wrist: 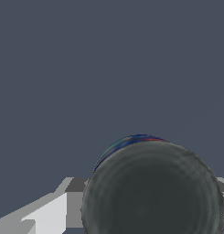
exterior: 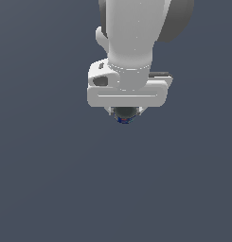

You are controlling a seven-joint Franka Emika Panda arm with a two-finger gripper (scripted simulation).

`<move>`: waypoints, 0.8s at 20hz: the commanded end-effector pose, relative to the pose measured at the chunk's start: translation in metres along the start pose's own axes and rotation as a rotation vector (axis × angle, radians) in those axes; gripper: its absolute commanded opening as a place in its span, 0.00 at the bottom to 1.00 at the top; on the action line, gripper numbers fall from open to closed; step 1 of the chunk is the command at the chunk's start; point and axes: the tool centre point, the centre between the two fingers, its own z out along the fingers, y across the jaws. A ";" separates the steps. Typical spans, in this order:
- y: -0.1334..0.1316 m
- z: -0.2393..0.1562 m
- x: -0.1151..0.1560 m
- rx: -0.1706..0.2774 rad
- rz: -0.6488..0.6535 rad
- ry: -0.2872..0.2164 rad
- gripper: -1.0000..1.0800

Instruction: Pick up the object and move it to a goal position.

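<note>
Arm descends from twelve o'clock in the exterior view, its gripper pointed at a plain grey floor. Can sits between the fingers, its blue label peeking out at six o'clock beneath the hand. Wrist view shows the dark top up close, jaws clamped against the can's sides.

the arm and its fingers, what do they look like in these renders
The arm is smooth glossy white with rounded, tube-like links and a darker grey rounded section at its upper edge. It ends in a wide, flat white hand block with a dark recess on one side. In the wrist view the fingers are plain blocky white and grey shapes. No cables or markings show.
</note>
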 end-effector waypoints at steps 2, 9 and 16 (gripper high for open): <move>-0.004 -0.032 0.005 0.000 0.000 0.000 0.00; -0.011 -0.082 0.013 0.000 0.000 0.000 0.00; -0.016 -0.118 0.020 0.000 0.000 0.000 0.00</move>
